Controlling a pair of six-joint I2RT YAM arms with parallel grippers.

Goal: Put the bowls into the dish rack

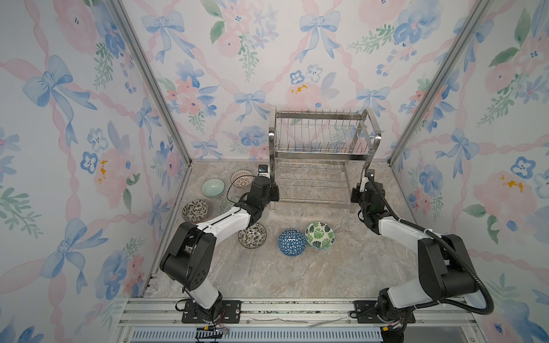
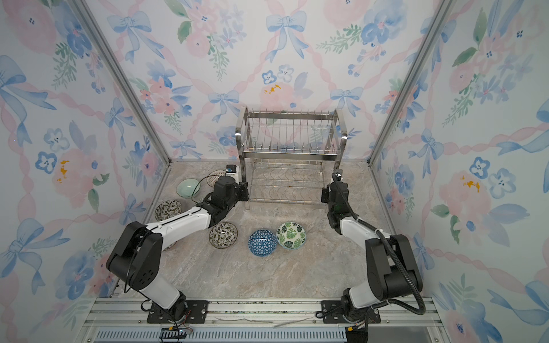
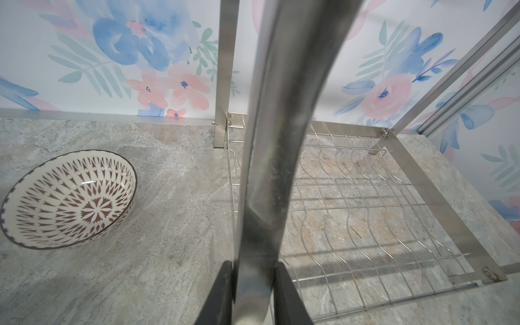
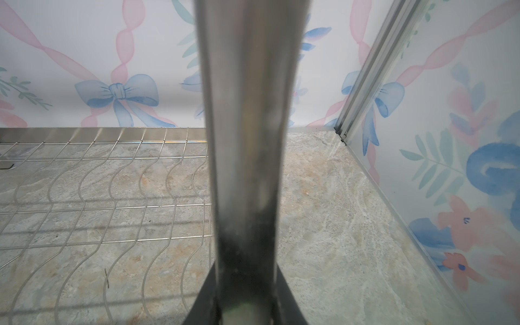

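Stainless steel dish rack point(image 1: 323, 152) sits at the back middle of the table point(image 1: 297, 276). Both tiers are bare, so by my read zero bowls are loaded yet.

Funny bit: neither arm has a bowl. The left gripper point(image 3: 253, 292) is pinched narrow on the rack's front leg on its side. The right gripper point(image 4: 244, 295) is clamped the same way on the other front leg. My guess is the rack gets repositioned first.

So all the loading is left to do:
- blue-triangle bowl point(image 1: 292, 242) and green-leaf bowl point(image 1: 320, 235), snug beside each other out front
- a dark floral bowl point(image 1: 252, 235) near them
- a second floral bowl point(image 1: 195, 211), the pale green bowl point(image 1: 213, 188) and the red lattice bowl point(image 3: 69, 199), off to the left

Another greenish bowl point(image 1: 227, 205) is mostly hidden behind the left arm point(image 1: 225, 221), can't read its pattern. Both wrist views are mostly blurry leg, and the fingers get cut off at the frame edge.
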